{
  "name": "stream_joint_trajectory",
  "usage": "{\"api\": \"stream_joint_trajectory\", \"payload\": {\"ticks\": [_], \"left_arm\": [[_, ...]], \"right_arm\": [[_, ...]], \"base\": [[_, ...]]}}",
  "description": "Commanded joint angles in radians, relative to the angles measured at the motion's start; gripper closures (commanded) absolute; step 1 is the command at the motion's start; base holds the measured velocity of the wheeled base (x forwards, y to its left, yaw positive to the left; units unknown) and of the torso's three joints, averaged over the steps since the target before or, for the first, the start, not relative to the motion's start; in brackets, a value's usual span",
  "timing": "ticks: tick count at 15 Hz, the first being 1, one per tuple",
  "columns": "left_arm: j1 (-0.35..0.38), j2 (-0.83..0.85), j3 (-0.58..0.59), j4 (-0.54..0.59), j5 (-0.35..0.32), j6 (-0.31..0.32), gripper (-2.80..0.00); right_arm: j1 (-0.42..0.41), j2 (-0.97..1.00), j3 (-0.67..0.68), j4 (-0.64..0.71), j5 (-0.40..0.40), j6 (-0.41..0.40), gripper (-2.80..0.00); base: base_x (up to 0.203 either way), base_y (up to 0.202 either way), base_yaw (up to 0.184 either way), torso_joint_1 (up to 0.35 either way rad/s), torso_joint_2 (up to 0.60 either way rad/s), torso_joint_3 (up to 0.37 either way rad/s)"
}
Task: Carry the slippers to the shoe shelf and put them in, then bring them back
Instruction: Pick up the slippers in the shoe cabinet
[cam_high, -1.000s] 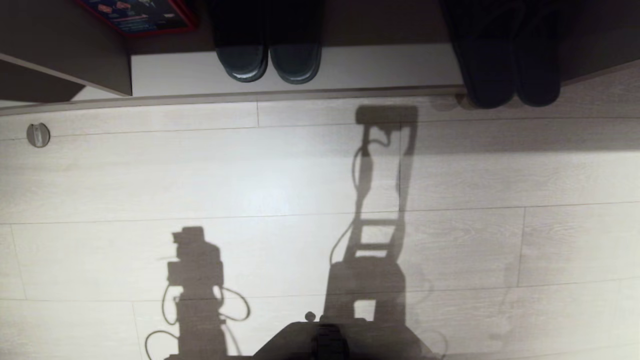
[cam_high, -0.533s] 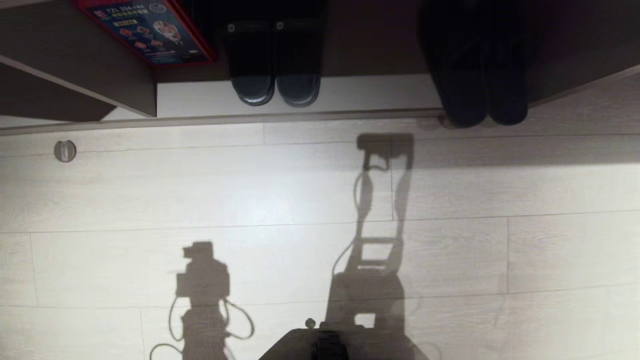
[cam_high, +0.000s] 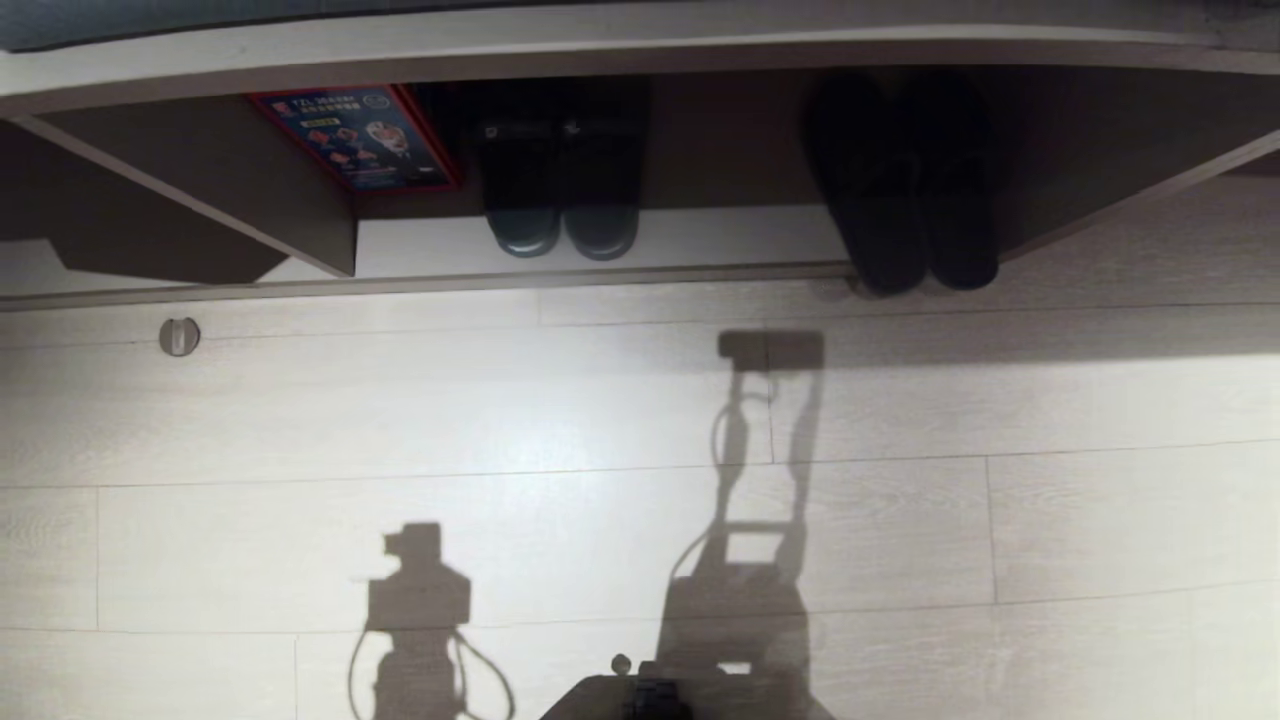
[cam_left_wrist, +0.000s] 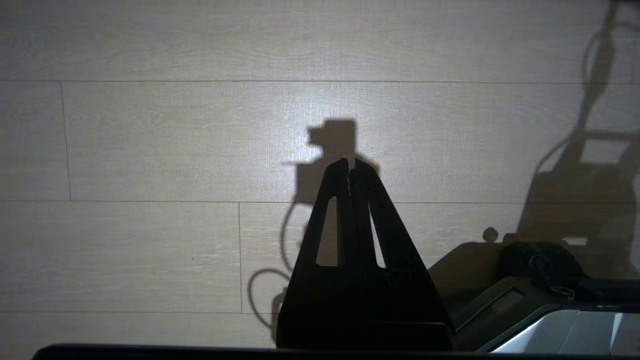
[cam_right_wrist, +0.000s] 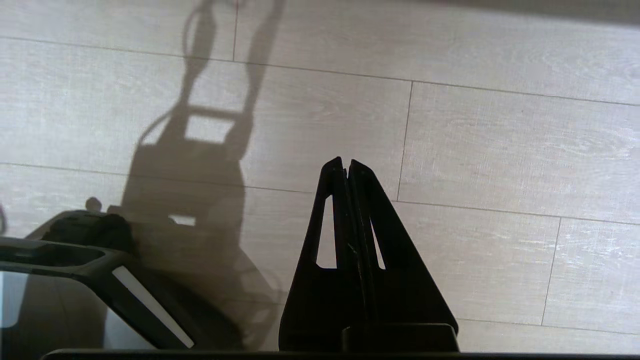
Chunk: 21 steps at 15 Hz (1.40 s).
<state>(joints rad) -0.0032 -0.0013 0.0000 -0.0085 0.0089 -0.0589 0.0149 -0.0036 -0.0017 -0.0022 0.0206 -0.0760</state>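
As head view tilts up, shoe shelf (cam_high: 700, 235) shows more; slippers (cam_high: 905, 190) seemingly unmoved; both end effectors pinched closed, empty.

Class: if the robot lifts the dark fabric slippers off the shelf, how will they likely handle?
The slippers look soft and matte, so probably floppy and easy to grip. They seem thin and flat, likely light. Their heels overhang the shoe shelf edge, so a nudge might drop them.

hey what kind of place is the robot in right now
Probably an entryway or shoe-storage corner of a home or showroom. A low open-fronted shoe shelf holds the dark slippers and a shinier pair of black sandals, all over a pale wood-plank floor.
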Motion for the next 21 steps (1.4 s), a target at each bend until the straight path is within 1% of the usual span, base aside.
{"api": "stream_joint_trajectory", "payload": {"ticks": [1, 21], "left_arm": [[0.000, 0.001, 0.001, -0.001, 0.000, 0.000, 0.00], [0.000, 0.001, 0.000, -0.001, -0.001, 0.002, 0.00]], "right_arm": [[0.000, 0.004, -0.001, -0.001, 0.001, -0.003, 0.00], [0.000, 0.004, 0.000, -0.002, 0.000, -0.013, 0.00]], "base": [[0.000, 0.000, 0.000, 0.002, 0.00, 0.203], [0.000, 0.000, 0.000, 0.002, 0.00, 0.204]]}}
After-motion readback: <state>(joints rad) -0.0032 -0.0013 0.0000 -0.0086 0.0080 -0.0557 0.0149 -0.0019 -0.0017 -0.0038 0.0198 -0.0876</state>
